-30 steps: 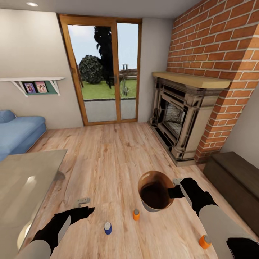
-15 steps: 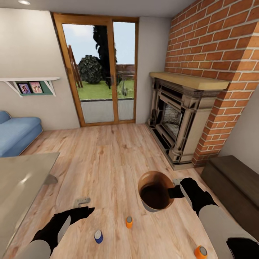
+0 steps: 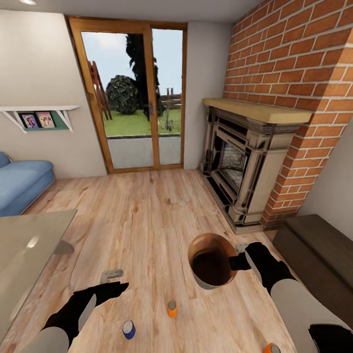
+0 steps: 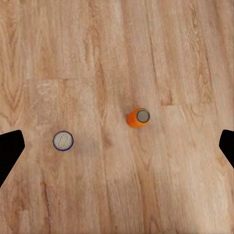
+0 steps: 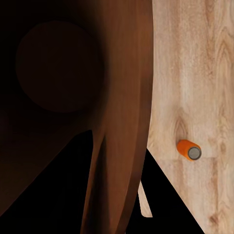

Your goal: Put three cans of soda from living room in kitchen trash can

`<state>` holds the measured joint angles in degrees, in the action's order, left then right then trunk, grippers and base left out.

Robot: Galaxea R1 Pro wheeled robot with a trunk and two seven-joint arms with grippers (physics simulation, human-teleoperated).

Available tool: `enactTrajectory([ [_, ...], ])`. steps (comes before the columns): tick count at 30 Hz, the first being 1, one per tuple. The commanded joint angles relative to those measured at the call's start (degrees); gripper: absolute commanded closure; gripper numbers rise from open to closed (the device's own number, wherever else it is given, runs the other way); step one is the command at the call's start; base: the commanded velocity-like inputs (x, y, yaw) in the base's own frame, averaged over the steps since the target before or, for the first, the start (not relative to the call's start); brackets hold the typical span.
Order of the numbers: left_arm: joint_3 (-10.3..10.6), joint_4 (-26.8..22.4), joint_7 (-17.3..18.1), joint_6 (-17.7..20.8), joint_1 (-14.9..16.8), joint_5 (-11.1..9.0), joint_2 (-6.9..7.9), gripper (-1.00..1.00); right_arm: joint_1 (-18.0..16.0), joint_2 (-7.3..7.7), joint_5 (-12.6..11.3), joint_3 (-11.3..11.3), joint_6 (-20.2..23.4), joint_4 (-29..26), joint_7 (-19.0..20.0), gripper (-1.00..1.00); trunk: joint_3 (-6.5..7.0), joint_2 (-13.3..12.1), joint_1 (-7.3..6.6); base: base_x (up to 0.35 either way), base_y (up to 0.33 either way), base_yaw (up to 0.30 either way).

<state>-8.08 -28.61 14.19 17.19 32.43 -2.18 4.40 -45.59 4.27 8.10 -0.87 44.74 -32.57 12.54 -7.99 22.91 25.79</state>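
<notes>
Light wood planks (image 3: 147, 206) run across the living room toward a glass patio door (image 3: 132, 98) at upper centre of the head view, with an ornate stone fireplace (image 3: 240, 166) set in a red brick column (image 3: 304, 73) at right, a blue sofa (image 3: 22, 179) at the left edge and a glass-topped table (image 3: 24, 255) at lower left. The right gripper (image 3: 239, 261), at lower right, is clamped on the rim of the small round bin with the grey outside and glossy copper-brown inside (image 3: 212, 267), carried above the floor with its mouth tipped toward the camera; the right forearm rises from the lower right corner. The left gripper (image 3: 113, 288), at lower left, hangs empty over the planks on a bent arm, its jaws spread wide in the left wrist view. All three drinks stand on the floor, well apart: a dark blue metal-topped soda can (image 3: 128, 329) near the bottom edge, an orange soda can (image 3: 171, 308) just right of it, and a second orange soda can (image 3: 271, 348) at the bottom right corner, cut by the frame. The risks appear twofold: a rim-only pinch could let the tilted bin swing or slip, and a careless descent of the left arm could knock a narrow can over and send it rolling.
</notes>
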Motion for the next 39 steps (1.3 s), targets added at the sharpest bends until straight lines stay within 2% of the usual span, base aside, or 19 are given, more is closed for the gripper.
enactTrajectory([
  [1, 0.0, 0.0, 0.0, 0.0, 0.0, 0.0, 0.00, -1.00, 0.0, -0.02, -0.9, 0.1, 0.1, 0.0, 0.3, 1.00, 0.01, 0.0, 0.00, 0.043, -0.007, 0.000],
  [11, -0.3, 0.1, -0.3, 0.4, 0.0, 0.0, 0.06, -1.00, 0.0, 0.04, -0.9, -1.7, 0.1, 0.0, 0.2, 1.00, 0.01, 0.0, 0.00, 0.211, -0.002, 0.000],
  [16, -0.5, 1.6, -0.7, 0.7, 0.0, -0.3, 0.32, -1.00, 0.0, 0.04, -0.9, -1.8, 0.1, 0.0, 0.2, 1.00, 0.01, 0.0, 0.00, 0.272, 0.000, 0.000],
  [22, -0.6, 2.9, -1.0, 0.7, 0.1, -1.0, 0.42, -1.00, 0.0, 0.04, -0.9, -1.8, 0.1, 0.0, 0.2, 1.00, 0.01, 0.0, 0.00, 0.229, 0.000, 0.000],
  [24, -0.6, 3.2, -1.6, 1.0, 0.1, -2.0, 0.51, -1.00, 0.0, 0.06, -0.9, -1.8, 0.1, -0.1, 0.2, 1.00, 0.01, 0.0, 0.00, 0.220, 0.000, 0.000],
  [26, -0.6, 4.4, -2.5, 3.4, 0.3, -3.5, 0.76, -1.00, 0.0, 0.09, -0.9, -1.7, 0.1, -0.1, 0.3, 1.00, 0.01, 0.0, 0.00, 0.208, 0.000, 0.000],
  [28, -0.6, 6.9, -3.6, 13.3, 2.7, -4.8, 3.14, -1.00, 0.0, 0.07, -0.9, -1.7, 0.1, 0.0, 0.3, 1.00, 0.01, 0.0, 0.00, 0.089, 0.000, 0.000],
  [32, -0.5, 7.9, -4.0, 21.9, 6.8, -5.2, 4.74, -1.00, 0.0, 0.05, -1.0, -1.7, 0.1, 0.0, 0.3, 1.00, 0.01, 0.0, 0.00, 0.039, 0.000, 0.000],
  [35, -0.5, 8.2, -3.9, 25.1, 8.5, -5.4, 5.46, -1.00, 0.0, 0.01, -1.0, -1.7, 0.1, -0.1, 0.3, 1.00, 0.01, 0.0, 0.00, 0.014, 0.000, 0.000],
  [39, -0.5, 8.2, -3.6, 26.2, 9.0, -5.7, 6.47, -1.00, -0.2, -0.48, -1.0, -1.7, 0.6, -0.3, 0.3, 1.00, 0.01, 0.0, 0.00, 0.005, 0.000, 0.000],
])
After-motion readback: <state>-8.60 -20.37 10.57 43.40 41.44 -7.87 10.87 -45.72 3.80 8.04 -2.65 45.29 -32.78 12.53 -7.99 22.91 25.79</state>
